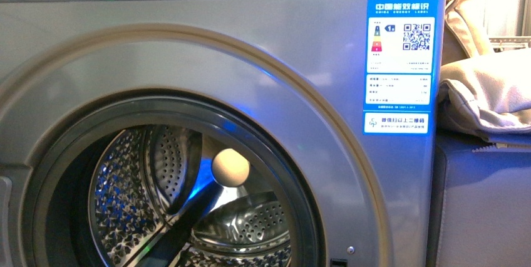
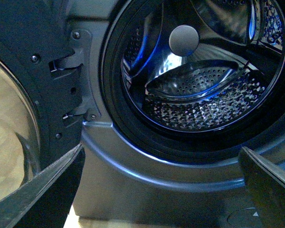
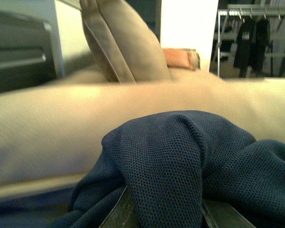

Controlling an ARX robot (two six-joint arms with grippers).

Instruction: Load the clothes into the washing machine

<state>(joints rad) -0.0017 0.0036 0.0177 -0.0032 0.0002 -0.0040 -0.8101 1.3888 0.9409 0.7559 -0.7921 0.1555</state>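
The silver-grey washing machine [image 1: 263,60] fills the front view, its round porthole open on the perforated steel drum [image 1: 150,198]; no gripper shows there. In the left wrist view the drum [image 2: 204,90] lies just ahead, and my left gripper [image 2: 164,190] is open and empty, its dark fingers [image 2: 52,190] wide apart below the porthole ring. In the right wrist view my right gripper [image 3: 164,216] is shut on the clothes [image 3: 180,161], a dark navy knit garment bunched between and over the jaws, in front of beige cushions.
The open door [image 2: 19,118] hangs by its hinge beside the porthole. A blue-white energy label [image 1: 399,66] is on the machine's front. Beige cushions and fabric [image 1: 488,91] lie to the machine's right, seen also in the right wrist view [image 3: 61,123]. A clothes rack [image 3: 256,33] stands far back.
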